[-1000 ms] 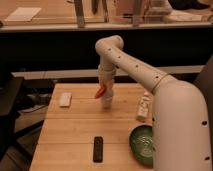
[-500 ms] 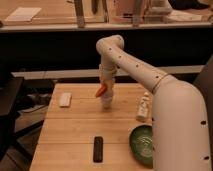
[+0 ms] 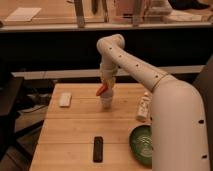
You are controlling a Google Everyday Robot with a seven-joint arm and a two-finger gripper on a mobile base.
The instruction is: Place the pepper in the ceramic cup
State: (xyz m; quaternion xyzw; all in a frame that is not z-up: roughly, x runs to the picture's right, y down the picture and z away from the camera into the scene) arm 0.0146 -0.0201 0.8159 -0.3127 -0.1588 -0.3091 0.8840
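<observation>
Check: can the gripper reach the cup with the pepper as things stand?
Probably yes: the gripper, shut on the pepper, hangs just above the cup, with nothing visible between them.

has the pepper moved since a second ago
No. The pepper stays in the shut claw just above the ceramic cup, same place relative to the black remote.

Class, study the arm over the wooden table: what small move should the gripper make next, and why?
Probably a short lowering toward the small white ceramic cup. The gripper, shut on the small orange-red pepper, sits right above that cup. The pepper is tilted with its tip poking left, and it is not yet inside.
</observation>
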